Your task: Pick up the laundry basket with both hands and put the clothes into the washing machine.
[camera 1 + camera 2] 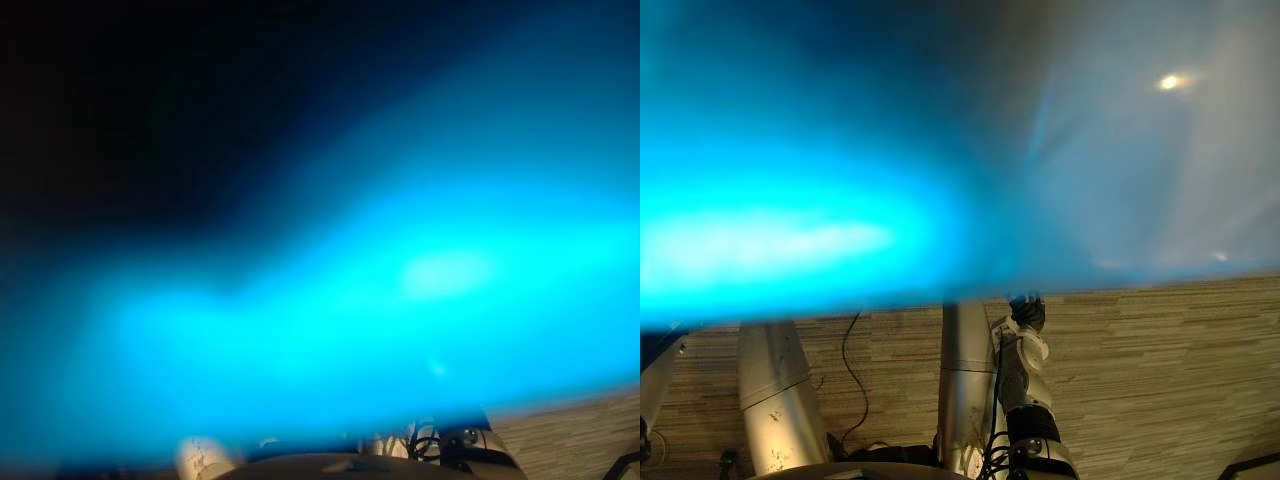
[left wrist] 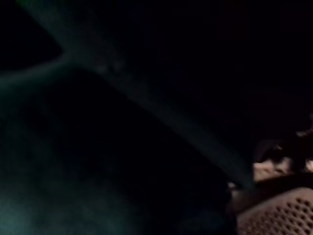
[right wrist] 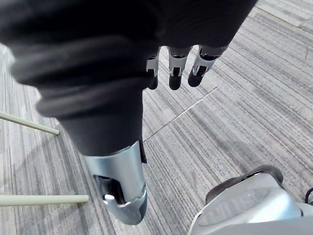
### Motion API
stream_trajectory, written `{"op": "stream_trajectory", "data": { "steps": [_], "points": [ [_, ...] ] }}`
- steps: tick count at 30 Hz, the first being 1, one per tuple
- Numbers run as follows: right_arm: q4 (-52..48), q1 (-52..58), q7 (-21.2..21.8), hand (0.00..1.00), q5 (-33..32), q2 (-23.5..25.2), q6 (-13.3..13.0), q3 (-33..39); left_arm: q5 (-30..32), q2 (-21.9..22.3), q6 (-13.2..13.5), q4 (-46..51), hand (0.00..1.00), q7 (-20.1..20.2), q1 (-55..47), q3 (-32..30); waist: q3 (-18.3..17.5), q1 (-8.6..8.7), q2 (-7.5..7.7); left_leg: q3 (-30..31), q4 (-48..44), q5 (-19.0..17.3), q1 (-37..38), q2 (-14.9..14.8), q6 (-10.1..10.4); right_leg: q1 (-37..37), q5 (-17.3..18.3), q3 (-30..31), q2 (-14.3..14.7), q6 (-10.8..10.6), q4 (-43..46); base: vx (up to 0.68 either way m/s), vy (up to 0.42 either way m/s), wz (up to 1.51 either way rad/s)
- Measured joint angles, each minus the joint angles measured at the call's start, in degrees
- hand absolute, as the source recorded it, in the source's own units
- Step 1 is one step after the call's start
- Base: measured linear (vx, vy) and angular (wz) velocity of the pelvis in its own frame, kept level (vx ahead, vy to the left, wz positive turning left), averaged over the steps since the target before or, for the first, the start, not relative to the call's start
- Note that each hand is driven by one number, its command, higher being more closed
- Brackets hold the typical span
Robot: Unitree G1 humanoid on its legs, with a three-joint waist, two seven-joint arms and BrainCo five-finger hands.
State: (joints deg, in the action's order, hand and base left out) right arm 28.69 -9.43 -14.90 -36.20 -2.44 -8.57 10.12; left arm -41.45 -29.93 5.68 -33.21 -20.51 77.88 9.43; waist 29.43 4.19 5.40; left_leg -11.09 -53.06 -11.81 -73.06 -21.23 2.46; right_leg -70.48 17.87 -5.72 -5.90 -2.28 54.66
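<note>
Something bright blue (image 1: 320, 330) hangs blurred right in front of the head camera; I cannot tell whether it is cloth or the basket. In the left wrist view a dark fold lies close over the lens, and past it shows a pale perforated wall (image 2: 279, 215), likely the laundry basket. My right hand (image 1: 1028, 312) hangs low beside me above the floor. In its wrist view its fingers (image 3: 171, 68) are straight and relaxed with nothing in them. The washing machine is hidden.
Pale striped flooring (image 1: 1160, 380) stretches out to the right below the blue thing. Two thin cream rods (image 3: 44, 199) lie or stand low by the right hand. A dark frame corner (image 1: 1255, 465) sits at the lower right.
</note>
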Motion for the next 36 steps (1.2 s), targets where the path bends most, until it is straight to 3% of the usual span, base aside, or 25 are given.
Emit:
{"op": "stream_trajectory", "data": {
  "steps": [1,2,6,8,12,30,36],
  "points": [
    [0.17,0.11,0.02,0.0,-0.07,0.19,-0.01,0.0,0.06,-0.9,0.02,-1.17,1.0,-0.03,2.21,0.64,-0.27,0.02,0.44,-0.33,0.07,-0.04,-0.04,-0.3,-0.04,-0.21,-0.39,0.25,0.25,-0.06,-0.44,0.0,0.029,-0.2],
    [0.3,0.25,0.08,0.0,-0.09,0.25,-0.03,0.0,0.07,-1.26,0.06,-1.62,0.0,-0.05,3.05,0.84,-0.36,0.13,0.55,-0.45,0.12,-0.04,-0.09,-0.36,-0.05,-0.26,-0.57,0.31,0.32,-0.04,-0.71,0.0,0.043,-0.16],
    [0.58,0.78,0.84,0.0,-0.62,0.33,-0.28,0.03,1.32,-2.2,-0.08,-4.05,0.0,-0.95,3.76,2.08,-1.07,0.62,0.86,-1.44,0.05,-0.29,-0.52,-0.79,-0.35,-1.04,-1.07,0.83,0.45,-0.25,-1.66,0.0,0.035,-0.11],
    [0.52,1.91,1.23,0.0,-0.64,0.68,-0.49,0.04,6.06,-2.39,-0.98,-4.38,0.0,-1.87,3.76,2.22,-1.51,0.69,1.0,-1.71,-0.31,-0.53,-0.88,-0.95,-0.41,-1.5,-1.16,1.16,0.48,-0.32,-1.71,0.0,0.037,-0.11],
    [0.58,3.04,1.78,0.0,-0.72,0.89,-0.56,0.05,9.22,-2.56,-1.56,-6.35,0.0,-2.99,4.09,2.25,-1.62,0.75,1.04,-1.9,-0.94,-1.07,-1.01,-1.13,-0.61,-1.7,-1.18,1.48,0.48,-0.3,-1.37,0.01,0.021,-0.04],
    [0.49,3.16,1.89,0.0,-2.27,0.9,-1.03,0.03,11.39,-2.25,-2.17,-6.63,0.0,-3.16,2.9,0.99,-3.14,1.31,1.15,-1.55,-1.75,-1.22,-2.8,-0.74,-0.41,-3.42,-0.29,1.14,-0.07,-0.28,0.63,0.01,0.004,0.01],
    [0.44,3.98,1.74,0.0,-2.16,0.94,-0.87,-0.64,8.43,2.18,-1.45,-1.02,0.0,-3.14,-8.61,-2.52,-3.18,1.41,0.89,-1.44,-1.75,-1.2,-2.8,-0.22,-0.44,-3.42,-0.17,1.02,-0.61,-0.49,1.09,0.02,0.025,0.05]
  ]
}}
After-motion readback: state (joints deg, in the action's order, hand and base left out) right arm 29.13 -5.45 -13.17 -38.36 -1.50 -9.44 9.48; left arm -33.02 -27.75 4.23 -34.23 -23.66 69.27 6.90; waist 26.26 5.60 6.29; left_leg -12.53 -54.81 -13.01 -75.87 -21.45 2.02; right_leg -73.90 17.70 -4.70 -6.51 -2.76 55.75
